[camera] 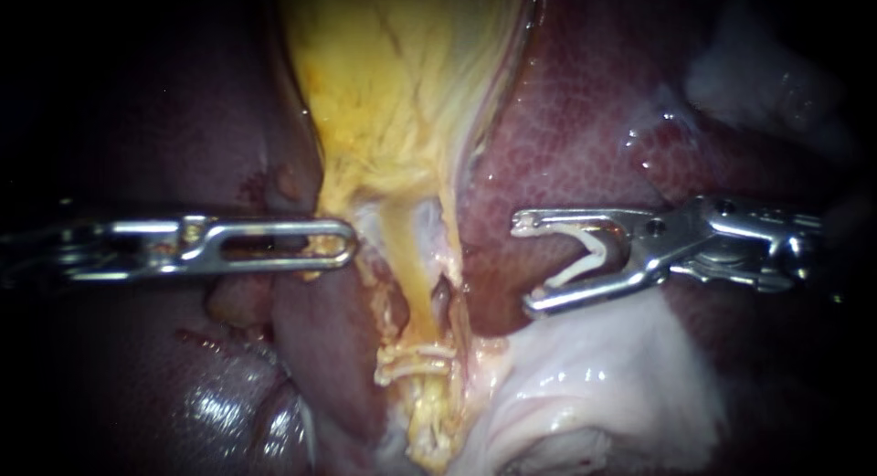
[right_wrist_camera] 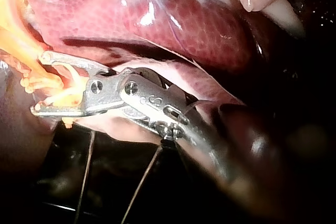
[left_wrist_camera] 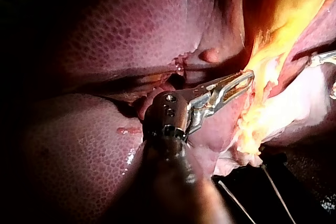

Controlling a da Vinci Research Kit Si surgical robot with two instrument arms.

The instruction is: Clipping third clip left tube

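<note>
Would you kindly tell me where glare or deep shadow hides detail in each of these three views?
Endoscope view: glare on the liver, and shadow swallows the shaft of the left instrument. Left wrist view: the yellow tissue is overlit. Right wrist view: highlights on the liver; the right instrument, jaws open around a clip, is well lit, its shaft dark.
</note>
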